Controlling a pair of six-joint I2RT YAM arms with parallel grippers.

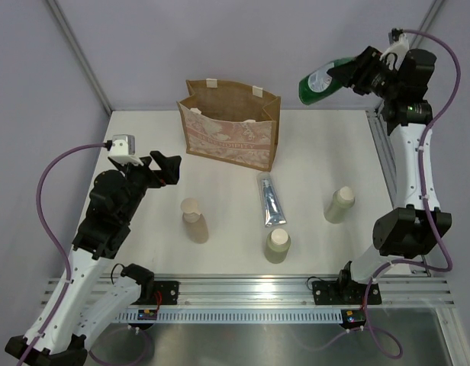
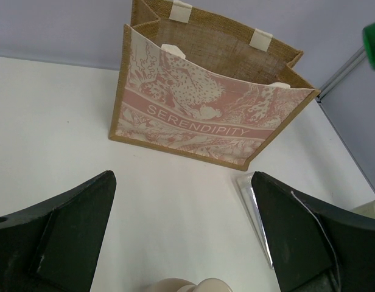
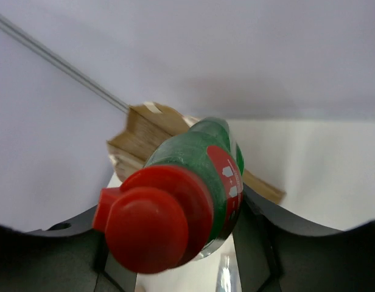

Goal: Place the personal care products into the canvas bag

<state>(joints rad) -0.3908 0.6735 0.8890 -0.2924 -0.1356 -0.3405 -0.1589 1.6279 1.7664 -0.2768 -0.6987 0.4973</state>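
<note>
Cap end of the green bottle [image 1: 320, 85] is swallowed by the right gripper [image 1: 349, 76] in the overhead view, so only the fat green body sticks out. That arm stands tall in the upper right of the frame, jaws clamped on the bottle, which hangs in the air just right of the canvas bag [image 1: 231, 130]. Its long axis lies nearly level, base aimed left toward the bag. The left gripper [image 1: 162, 169] hovers mid-left over the table [image 1: 334, 145], jaws spread wide with nothing in them. Three beige bottles [image 1: 194, 221] stand upright lower middle, with the silver-blue tube [image 1: 271, 200] lying between them, lengthwise up the frame.

Left wrist view: bag upright at the top, mouth open. The tube is half hidden behind the right finger, a beige cap is cut off at the bottom edge, and a green scrap is clipped by the upper right corner.

Right wrist view: the red cap [image 3: 151, 225] points nearly straight at the lens, blurry and huge. The bag is just a brown corner peeking out behind the bottle.
</note>
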